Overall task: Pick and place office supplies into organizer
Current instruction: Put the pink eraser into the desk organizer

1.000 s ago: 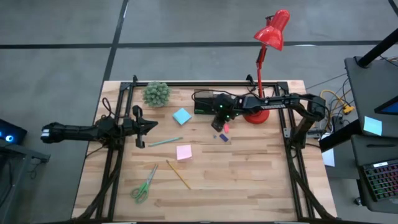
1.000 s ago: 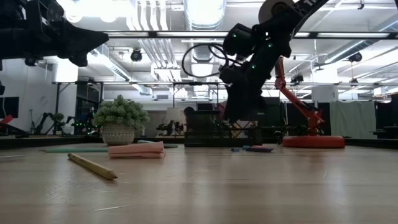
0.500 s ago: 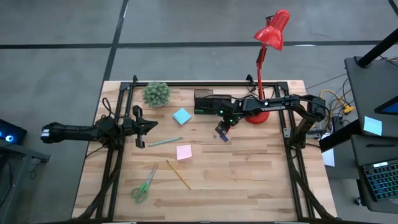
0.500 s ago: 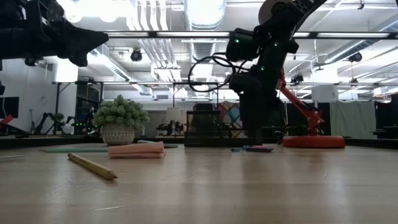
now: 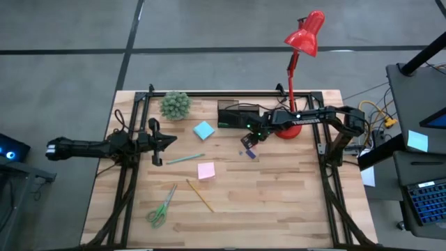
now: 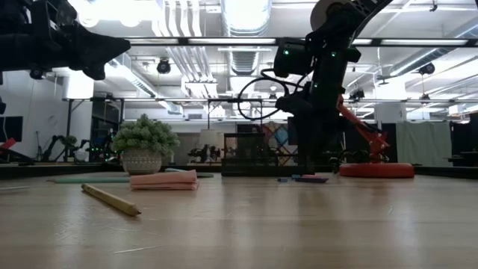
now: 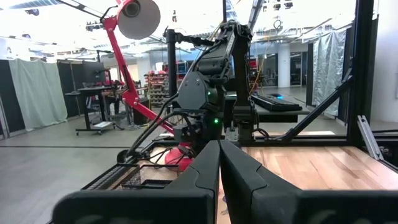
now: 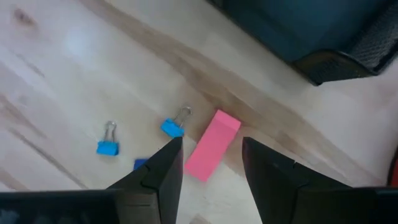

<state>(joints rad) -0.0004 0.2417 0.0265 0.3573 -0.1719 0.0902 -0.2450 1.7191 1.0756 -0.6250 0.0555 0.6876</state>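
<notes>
From above, the right hand (image 5: 248, 142) hangs over a cluster of small pieces just on the near side of the black organizer (image 5: 233, 115), which stands at the far edge of the bench (image 5: 279, 202) beside the red lamp's base (image 5: 286, 130); the left hand (image 5: 166, 141) waits well apart at the left edge. A light-blue sticky pad (image 5: 203, 130), teal pen (image 5: 185, 159), pink sticky pad (image 5: 206, 171), yellow pencil (image 5: 200, 195) and green-handled scissors (image 5: 162, 206) lie loose on the bench. At bench height, the right arm stands upright over the small pieces (image 6: 302, 178), with the pencil (image 6: 110, 199) and pink pad (image 6: 164, 179) nearer the camera. The left wrist view shows its own fingers (image 7: 208, 171) pressed together. The right wrist view shows its fingers (image 8: 163, 168) apart, framing a pink eraser (image 8: 212, 144), with two blue binder clips (image 8: 175, 124) (image 8: 108, 142) just beside it. To do this well, I judge the hand should centre on the eraser, line its fingers across the narrow sides, descend straight and close without nudging the clips.
</notes>
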